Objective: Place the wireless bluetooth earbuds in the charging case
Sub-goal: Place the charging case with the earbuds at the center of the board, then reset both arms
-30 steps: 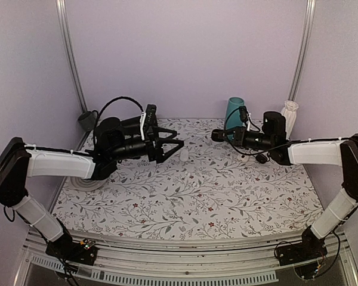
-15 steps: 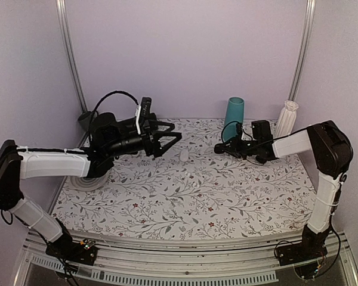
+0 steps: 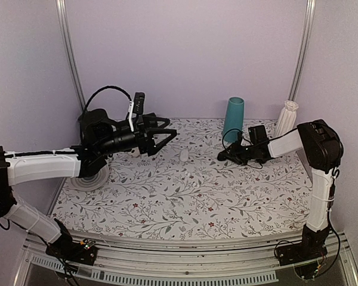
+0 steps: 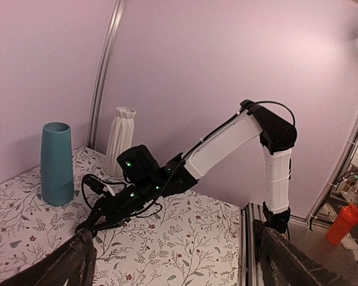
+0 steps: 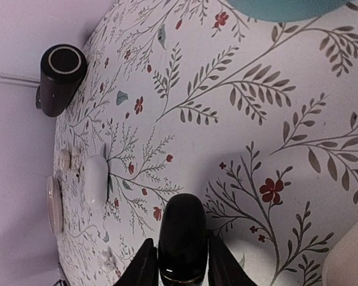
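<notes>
The right pincer (image 5: 181, 265) opens around the charging case (image 5: 182, 229), low on the counter (image 5: 274, 107). It should leave the case level and steady so the lid can be opened. The left pincer (image 3: 165, 138) hangs spread and empty, well apart. The black earbuds cannot be made out, perhaps because they are too small.

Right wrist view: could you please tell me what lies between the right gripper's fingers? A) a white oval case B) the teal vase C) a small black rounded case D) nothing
C: the black charging case sits between the fingers of the right gripper, while the white oval case lies apart.
</notes>
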